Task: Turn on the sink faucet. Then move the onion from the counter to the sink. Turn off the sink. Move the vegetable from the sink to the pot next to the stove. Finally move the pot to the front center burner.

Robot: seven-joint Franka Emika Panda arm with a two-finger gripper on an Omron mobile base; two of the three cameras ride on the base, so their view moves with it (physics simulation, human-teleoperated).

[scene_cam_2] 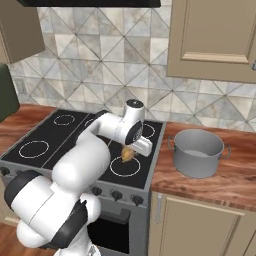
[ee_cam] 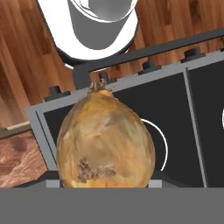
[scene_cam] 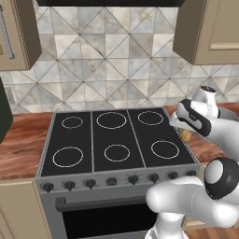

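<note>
My gripper [scene_cam_2: 129,151] is shut on the onion [scene_cam_2: 128,155], a golden-brown bulb held in the air over the front right burner of the stove [scene_cam_2: 55,135]. From the left base camera the onion [scene_cam: 186,136] peeks out beneath the hand, at the stove's right edge. Close up, the onion [ee_cam: 105,140] sits between the jaws of the gripper [ee_cam: 105,183], with the stove front and knobs beyond it. The grey pot [scene_cam_2: 197,152] stands empty on the wooden counter right of the stove. The front center burner [scene_cam: 117,152] is bare. Sink and faucet are out of view.
The black stove top [scene_cam: 116,140] has several ringed burners and a row of knobs [scene_cam: 112,181] along its front. Wooden counter [scene_cam: 21,144] runs on both sides. Wall cabinets [scene_cam_2: 215,40] hang above the pot. A dark appliance [scene_cam_2: 6,95] stands at the far left.
</note>
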